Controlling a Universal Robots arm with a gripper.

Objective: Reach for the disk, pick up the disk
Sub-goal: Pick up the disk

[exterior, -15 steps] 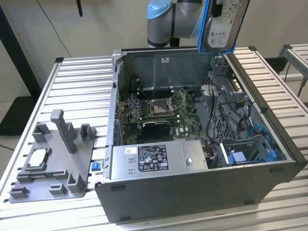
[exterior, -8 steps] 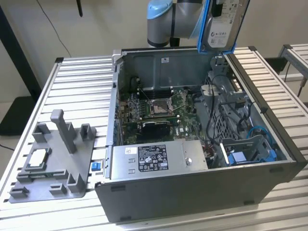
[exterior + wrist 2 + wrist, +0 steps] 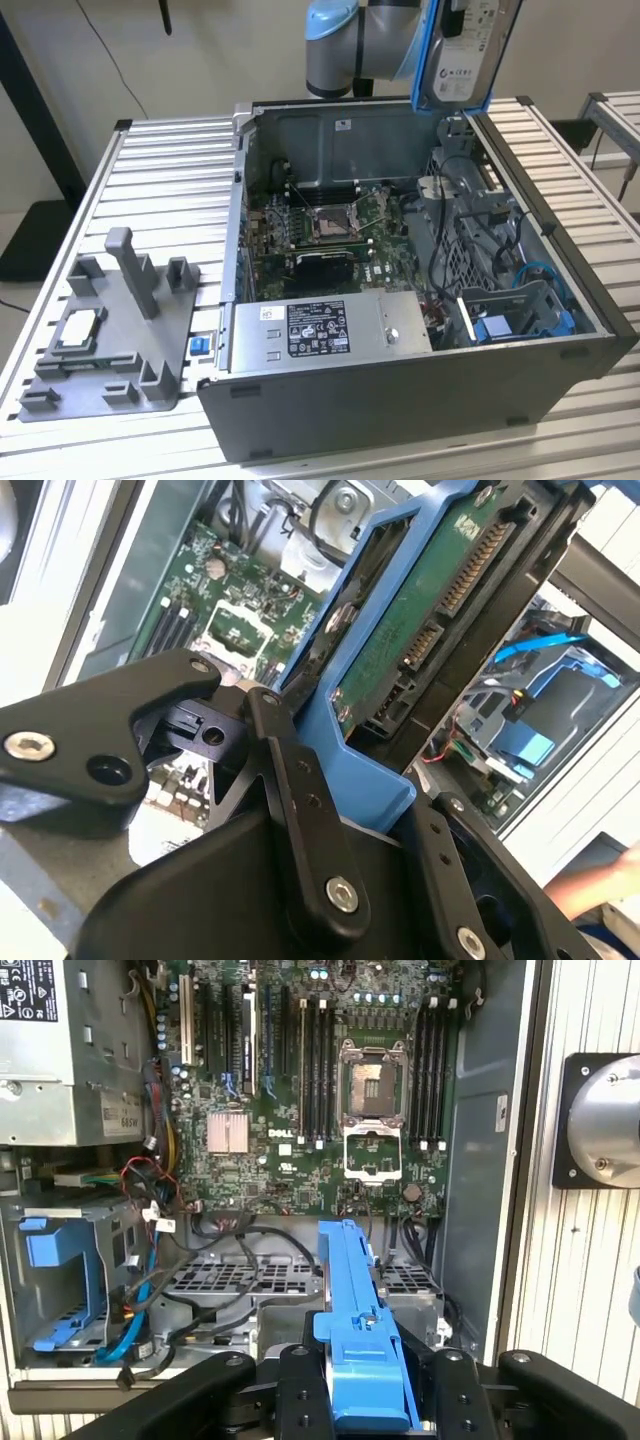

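The disk (image 3: 463,48) hangs upright above the far right corner of the open computer case (image 3: 400,390), its white label facing the exterior view and a blue frame along its edges. In the second wrist view the disk (image 3: 440,610) shows its green circuit side and connectors. My gripper (image 3: 370,800) is shut on it, with black fingers (image 3: 300,790) pressed against the blue frame on both sides. In the first wrist view the disk (image 3: 352,1290) is edge-on between the fingers of my gripper (image 3: 365,1390), well above the motherboard (image 3: 300,1100).
The case holds a power supply (image 3: 330,330), cables and a drive cage with a blue bracket (image 3: 545,305). A grey fixture (image 3: 110,330) with a small silver chip (image 3: 78,330) lies on the slatted table at the exterior view's left. A person's hand (image 3: 590,880) is near the case.
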